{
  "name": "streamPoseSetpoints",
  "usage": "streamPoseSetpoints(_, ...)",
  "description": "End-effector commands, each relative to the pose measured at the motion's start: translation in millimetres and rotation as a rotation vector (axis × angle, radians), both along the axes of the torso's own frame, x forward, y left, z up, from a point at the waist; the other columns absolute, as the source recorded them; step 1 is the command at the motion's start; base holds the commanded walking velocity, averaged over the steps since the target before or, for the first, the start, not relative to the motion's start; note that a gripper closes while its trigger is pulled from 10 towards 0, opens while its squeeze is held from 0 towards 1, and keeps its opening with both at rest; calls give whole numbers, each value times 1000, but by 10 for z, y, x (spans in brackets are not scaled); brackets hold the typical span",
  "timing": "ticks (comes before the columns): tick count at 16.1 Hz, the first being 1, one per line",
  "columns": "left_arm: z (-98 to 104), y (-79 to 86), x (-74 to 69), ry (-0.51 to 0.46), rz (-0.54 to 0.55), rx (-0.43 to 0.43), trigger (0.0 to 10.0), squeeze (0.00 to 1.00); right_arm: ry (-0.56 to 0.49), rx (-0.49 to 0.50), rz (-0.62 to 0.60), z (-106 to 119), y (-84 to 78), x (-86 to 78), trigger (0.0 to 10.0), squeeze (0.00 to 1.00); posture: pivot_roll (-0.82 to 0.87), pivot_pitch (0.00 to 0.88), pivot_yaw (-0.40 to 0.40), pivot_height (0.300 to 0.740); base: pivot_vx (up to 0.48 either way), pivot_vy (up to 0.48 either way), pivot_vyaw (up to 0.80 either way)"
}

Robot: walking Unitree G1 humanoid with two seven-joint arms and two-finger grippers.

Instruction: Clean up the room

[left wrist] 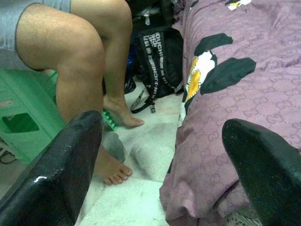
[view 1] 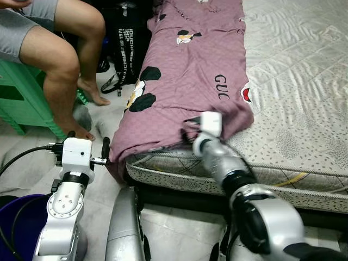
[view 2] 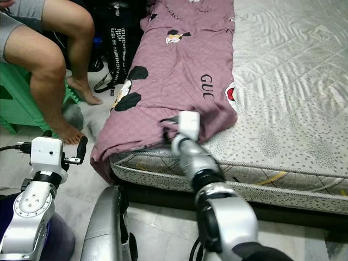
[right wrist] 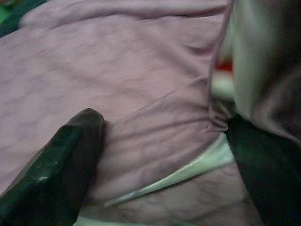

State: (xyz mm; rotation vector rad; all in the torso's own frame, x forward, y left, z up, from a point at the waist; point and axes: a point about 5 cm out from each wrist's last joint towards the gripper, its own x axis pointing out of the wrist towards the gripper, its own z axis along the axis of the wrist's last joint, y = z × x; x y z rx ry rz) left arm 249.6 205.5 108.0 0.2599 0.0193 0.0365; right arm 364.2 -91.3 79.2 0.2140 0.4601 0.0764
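A: Blanket point(view 1: 187, 70), mauve with black and white patches and letters, lies lengthwise along the left edge of the mattress point(view 1: 304, 81); its near end droops over the mattress corner toward the floor. That is the left eye view.

B: Right hand?

A: Right hand point(view 1: 191, 129) is at the blanket's near hem, fingers dug into the folds. Left hand point(view 1: 87, 145) is raised beside the bed's corner, clear of the blanket, over the floor. A seated person's legs point(view 1: 65, 60) and a green stool point(view 1: 22, 98) stand to the left; a black backpack point(view 1: 128, 43) leans between them and the bed.

B: Right eye view?

A: Same layout, nothing added.

B: Left wrist view?

A: Left hand point(left wrist: 164, 174) spread wide, nothing between its fingers point(left wrist: 61, 174); blanket edge just beside one finger.

B: Right wrist view?

A: Blurred. Right hand point(right wrist: 164, 155) released, fingers point(right wrist: 56, 165) parted, resting on blanket cloth that bunches between them.
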Motion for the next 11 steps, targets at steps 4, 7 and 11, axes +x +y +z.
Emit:
streamPoseSetpoints(4, -11, -15, 29, 12, 2, -3, 10000, 0, 16, -80, -238, -114, -656, -65, 10000, 0, 167, 95, 46, 508, 0, 0, 0)
streamPoseSetpoints(7, -35, -60, 70, 13, -7, -23, 10000, 0, 63, -191, -347, -359, -1165, -632, 10000, 0, 110, 97, 46, 508, 0, 0, 0)
streamPoseSetpoints(11, -53, -132, 140, 13, -29, -42, 10000, 0, 131, -340, -364, -298, -1472, -1563, 10000, 0, 61, 97, 53, 508, 0, 0, 0)
